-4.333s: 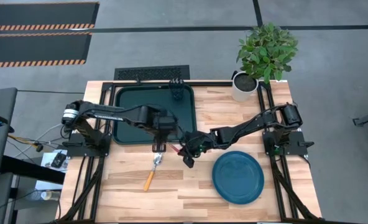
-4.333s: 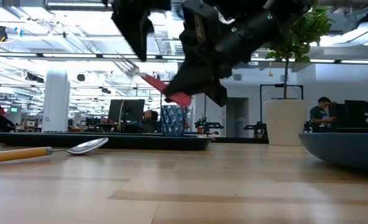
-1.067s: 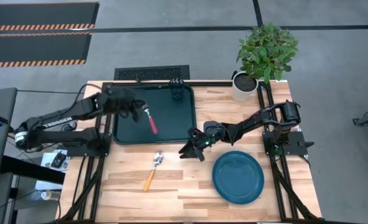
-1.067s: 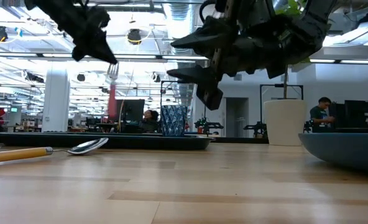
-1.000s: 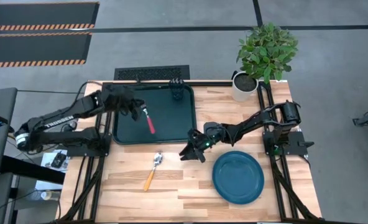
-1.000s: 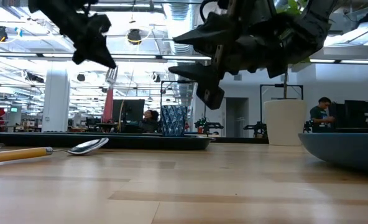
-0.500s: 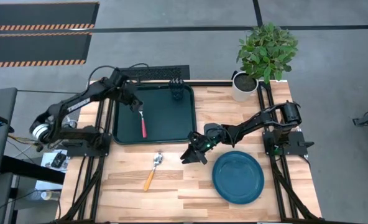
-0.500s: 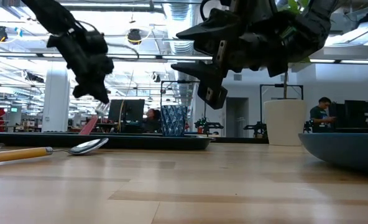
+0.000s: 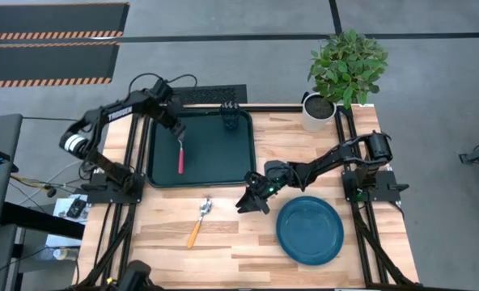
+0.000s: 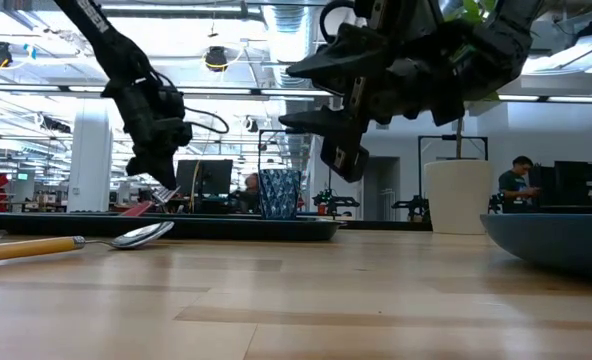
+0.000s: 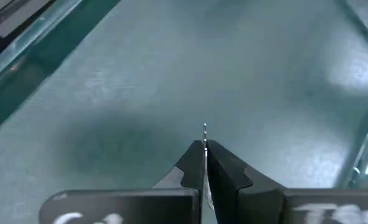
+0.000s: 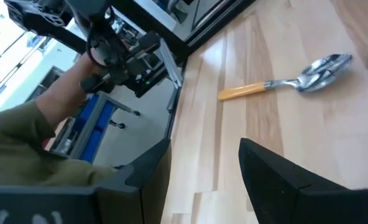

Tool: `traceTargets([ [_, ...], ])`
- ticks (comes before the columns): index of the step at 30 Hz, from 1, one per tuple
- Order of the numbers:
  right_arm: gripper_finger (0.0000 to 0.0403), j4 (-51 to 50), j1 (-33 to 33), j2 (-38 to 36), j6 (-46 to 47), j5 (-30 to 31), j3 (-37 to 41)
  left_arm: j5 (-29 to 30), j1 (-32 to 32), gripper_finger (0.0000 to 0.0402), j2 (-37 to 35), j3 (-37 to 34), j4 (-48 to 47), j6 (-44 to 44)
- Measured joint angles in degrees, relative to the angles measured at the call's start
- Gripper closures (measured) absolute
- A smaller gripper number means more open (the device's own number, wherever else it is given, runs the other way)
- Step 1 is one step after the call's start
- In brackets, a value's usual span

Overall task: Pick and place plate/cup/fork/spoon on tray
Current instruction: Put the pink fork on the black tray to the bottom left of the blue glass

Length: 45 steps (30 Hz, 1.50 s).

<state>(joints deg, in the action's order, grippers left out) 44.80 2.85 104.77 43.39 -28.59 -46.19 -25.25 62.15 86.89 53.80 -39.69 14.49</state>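
Observation:
The dark green tray [image 9: 223, 162] lies at the table's far left, with the bluish cup [image 9: 231, 122] standing in its far right corner. My left gripper [image 9: 175, 133] is over the tray's left half, shut on the red-handled fork [image 9: 180, 159]. The orange-handled spoon [image 9: 197, 222] lies on the wood near the tray's near edge. The teal plate [image 9: 309, 230] lies on the table at the near right. My right gripper [image 9: 252, 198] hovers open and empty between the tray's near right corner and the plate, with the spoon ahead of it in the right wrist view [image 12: 289, 79]. My left gripper pinches the fork's thin metal end [image 11: 204, 130] between its two fingers, which come from above. The fork slants down from the fingers, and its red handle [image 10: 136, 208] points toward the table's near edge, low over the tray. I cannot tell whether the handle touches the tray.
A white pot with a green plant [image 9: 316, 111] stands at the table's far right corner. A person's sleeve and hand [image 12: 41, 130] show beyond the table's left edge in the right wrist view. Bare wood lies between the spoon and the plate.
My left gripper has carried the fork toward the table's far left and down over the tray. The fork has tipped from a steep slant to a flatter one, with its red handle low by the tray. My right gripper has opened and stayed almost still.

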Motion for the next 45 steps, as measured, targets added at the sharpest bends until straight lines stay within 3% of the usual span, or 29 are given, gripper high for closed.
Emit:
traceTargets([
  [15,0.0191,-1.11,0.00,0.00,-0.52,0.75,0.00,2.44,1.71,0.0401,3.31,-2.39,1.17,0.48],
  [27,0.0191,-1.10,0.00,0.00,-0.61,1.71,0.00,3.21,1.84,0.0401,3.29,-2.99,6.81,-9.87],
  [36,0.0191,-1.11,0.07,0.00,-1.49,2.04,0.00,0.91,2.53,0.0401,3.24,-4.27,7.95,-10.71],
  [45,0.0191,-1.11,0.13,0.00,-1.46,2.00,0.00,-6.16,7.85,0.0401,2.19,-9.78,14.63,-12.34],
])
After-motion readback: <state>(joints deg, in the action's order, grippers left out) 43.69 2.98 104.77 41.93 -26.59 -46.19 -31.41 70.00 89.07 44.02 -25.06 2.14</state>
